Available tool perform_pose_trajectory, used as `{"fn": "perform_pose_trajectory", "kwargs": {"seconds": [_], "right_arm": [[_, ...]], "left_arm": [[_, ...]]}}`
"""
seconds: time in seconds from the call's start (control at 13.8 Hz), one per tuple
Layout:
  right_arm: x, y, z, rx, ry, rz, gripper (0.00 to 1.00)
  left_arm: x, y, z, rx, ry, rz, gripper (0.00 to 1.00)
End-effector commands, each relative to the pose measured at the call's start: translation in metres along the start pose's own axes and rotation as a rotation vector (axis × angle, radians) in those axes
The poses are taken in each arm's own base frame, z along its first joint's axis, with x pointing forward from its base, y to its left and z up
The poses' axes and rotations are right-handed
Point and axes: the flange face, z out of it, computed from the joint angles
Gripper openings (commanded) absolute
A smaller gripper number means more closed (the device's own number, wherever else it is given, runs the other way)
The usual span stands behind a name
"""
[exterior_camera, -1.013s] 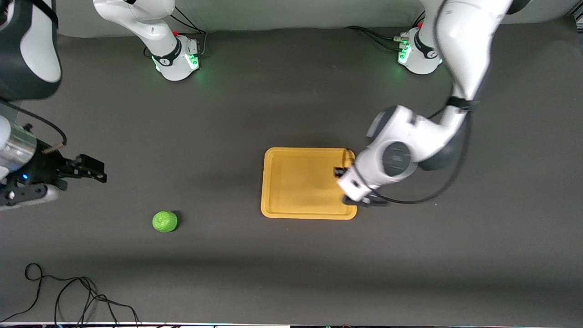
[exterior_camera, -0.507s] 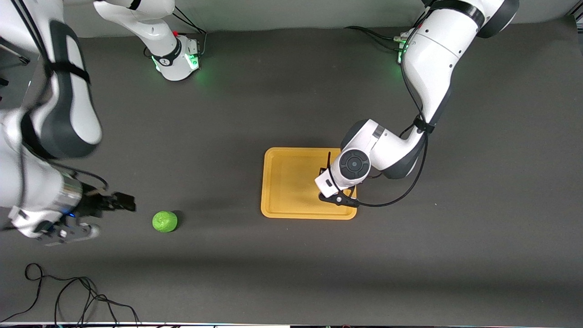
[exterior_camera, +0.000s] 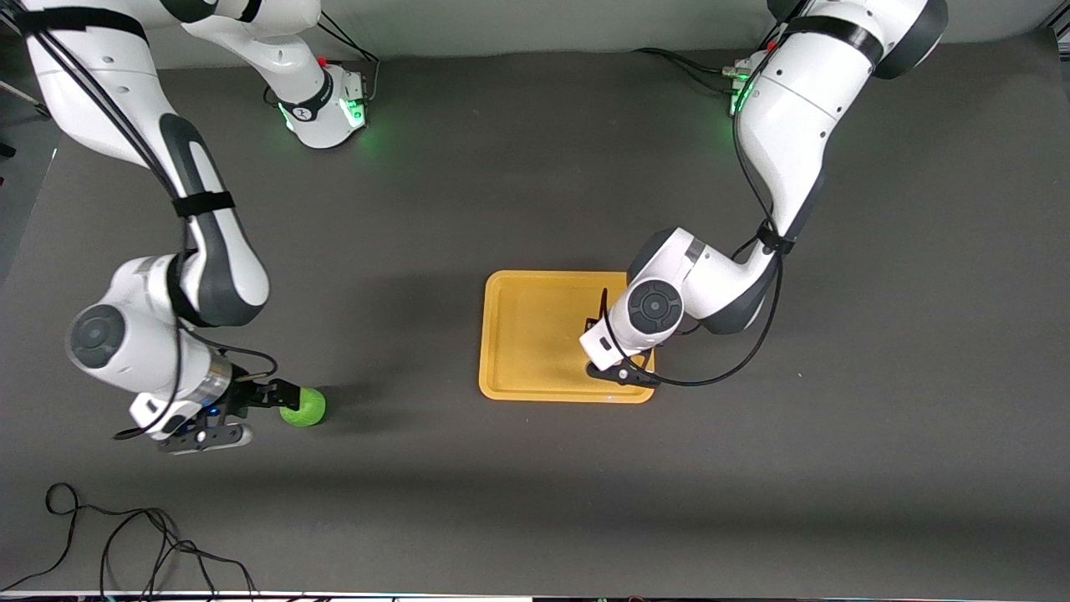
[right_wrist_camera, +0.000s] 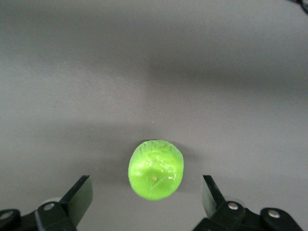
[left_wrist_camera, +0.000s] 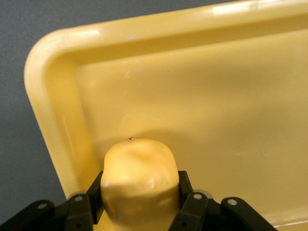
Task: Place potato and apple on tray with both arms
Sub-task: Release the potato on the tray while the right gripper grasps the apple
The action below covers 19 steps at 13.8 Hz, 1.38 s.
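The left gripper (left_wrist_camera: 139,211) is pinching the potato (left_wrist_camera: 138,178) between its fingers and holding it low over the corner of the tray (exterior_camera: 535,334) that lies nearest the front camera on the left arm's end; whether the potato is touching the tray floor cannot be told. To finish this step well, the arm should probably ease down until the potato is resting inside the low rim, then spread the fingers slowly so the lumpy oval does not roll over the edge just beside it. The right gripper (right_wrist_camera: 147,204) is hanging with its fingers spread wide on either side of the apple (exterior_camera: 303,406), which is sitting on the dark table mat, well apart from the tray toward the right arm's end. A loose black cable (exterior_camera: 125,543) is lying nearer the front camera, clear of both paths; nothing is standing between apple and tray.
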Motion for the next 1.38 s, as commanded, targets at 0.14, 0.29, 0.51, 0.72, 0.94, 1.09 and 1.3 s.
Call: {"fn": "perform_pose_trajectory", "kwargs": {"seconds": [0.14, 0.29, 0.51, 0.72, 0.94, 1.09, 1.3], "right_arm": [[-0.031, 0.004, 0.047, -0.004, 0.053, 0.021, 1.00], [-0.033, 0.005, 0.069, -0.007, 0.059, 0.023, 1.00], [-0.034, 0.007, 0.085, -0.012, 0.069, 0.020, 1.00], [-0.031, 0.007, 0.085, -0.014, 0.074, 0.015, 0.95], [-0.021, 0.007, 0.075, -0.015, 0.075, 0.009, 0.49], [-0.010, 0.006, 0.053, -0.010, 0.039, 0.003, 0.49], [0.011, 0.003, -0.027, 0.000, -0.038, -0.010, 0.49]], "left_arm": [[0.002, -0.007, -0.008, 0.006, 0.009, -0.109, 0.61], [0.005, -0.008, -0.014, 0.004, 0.024, -0.158, 0.93], [0.009, -0.012, -0.033, -0.004, 0.050, -0.171, 0.99], [0.006, -0.052, -0.116, 0.018, 0.051, -0.213, 0.99], [-0.019, -0.111, -0.209, 0.067, 0.022, -0.209, 0.99], [-0.043, -0.143, -0.259, 0.106, 0.018, -0.158, 0.99], [-0.064, -0.224, -0.314, 0.088, 0.054, -0.134, 0.98]]}}
